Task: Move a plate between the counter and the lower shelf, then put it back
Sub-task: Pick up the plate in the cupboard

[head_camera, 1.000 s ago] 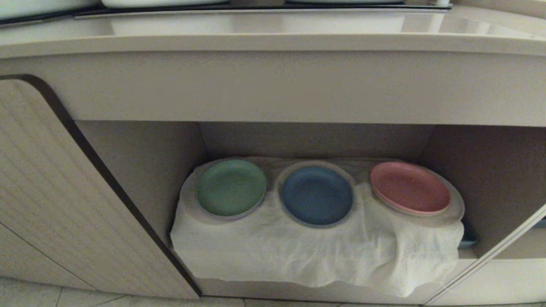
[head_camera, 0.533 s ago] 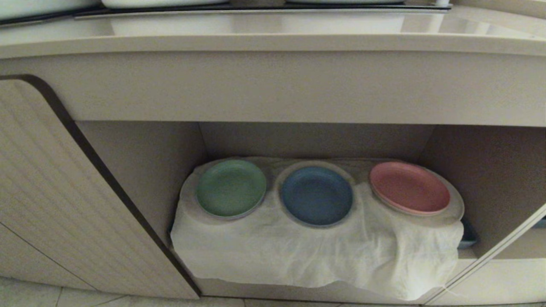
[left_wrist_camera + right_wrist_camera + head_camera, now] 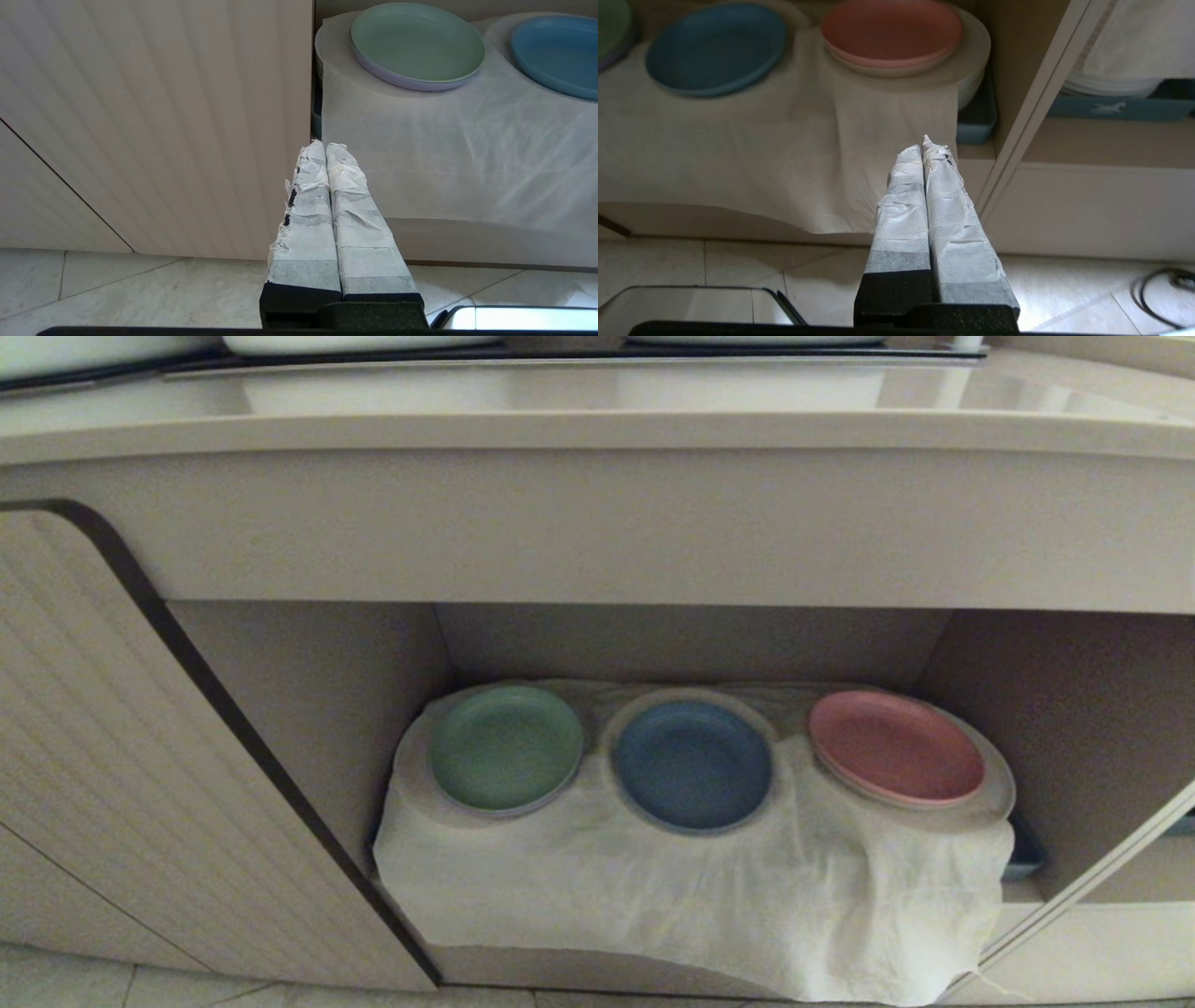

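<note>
Inside the lower shelf [image 3: 327, 691], the plate [image 3: 693, 763] sits mid-cloth on the white cloth [image 3: 653, 887], between the green plate [image 3: 505, 747] and pink plate [image 3: 896, 747]. Left gripper [image 3: 325, 147] and right gripper [image 3: 923, 145] hang outside, fingers pressed together, empty.

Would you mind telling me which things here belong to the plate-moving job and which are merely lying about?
Job:
round blue plate
beige smooth counter
beige-walled lower shelf

Lying about:
round green plate
round pink plate
rumpled white cloth
blue tray
</note>
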Tool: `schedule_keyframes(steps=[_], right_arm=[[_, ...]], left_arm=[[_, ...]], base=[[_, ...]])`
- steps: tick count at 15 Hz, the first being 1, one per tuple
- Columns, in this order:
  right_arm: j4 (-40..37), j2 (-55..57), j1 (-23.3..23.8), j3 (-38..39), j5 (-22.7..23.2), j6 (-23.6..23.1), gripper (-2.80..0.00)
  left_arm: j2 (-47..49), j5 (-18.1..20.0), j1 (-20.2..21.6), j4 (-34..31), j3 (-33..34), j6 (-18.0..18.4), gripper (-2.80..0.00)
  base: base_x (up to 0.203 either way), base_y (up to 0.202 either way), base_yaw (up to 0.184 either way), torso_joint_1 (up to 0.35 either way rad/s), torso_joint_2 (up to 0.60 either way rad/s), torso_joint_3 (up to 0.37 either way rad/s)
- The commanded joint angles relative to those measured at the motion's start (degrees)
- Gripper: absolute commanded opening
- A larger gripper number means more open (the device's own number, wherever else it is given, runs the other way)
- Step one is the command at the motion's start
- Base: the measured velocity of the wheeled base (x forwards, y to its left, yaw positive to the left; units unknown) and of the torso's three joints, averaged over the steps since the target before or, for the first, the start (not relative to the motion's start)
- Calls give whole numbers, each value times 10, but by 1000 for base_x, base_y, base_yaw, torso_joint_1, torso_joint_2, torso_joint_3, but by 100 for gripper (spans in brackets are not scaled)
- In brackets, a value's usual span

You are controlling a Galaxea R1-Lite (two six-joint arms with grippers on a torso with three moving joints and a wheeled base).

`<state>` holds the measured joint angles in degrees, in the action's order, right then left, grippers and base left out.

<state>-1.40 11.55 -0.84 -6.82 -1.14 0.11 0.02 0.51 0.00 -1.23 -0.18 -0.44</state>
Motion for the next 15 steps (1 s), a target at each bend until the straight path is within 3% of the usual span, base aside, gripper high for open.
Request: schedule_keyframes(steps=[1, 5, 15], right_arm=[[2, -60, 9, 20, 9, 1, -280], [5, -115, 10, 49, 11, -2, -280], [9, -116, 10, 65, 11, -4, -280]], left_arm=[[0, 0, 0, 0, 0, 0, -280], [0, 0, 0, 0, 0, 0, -280], [0, 0, 0, 0, 0, 0, -280]], base=[[0, 0, 0, 0, 0, 0], [0, 0, 0, 0, 0, 0], [0, 0, 0, 0, 0, 0]])
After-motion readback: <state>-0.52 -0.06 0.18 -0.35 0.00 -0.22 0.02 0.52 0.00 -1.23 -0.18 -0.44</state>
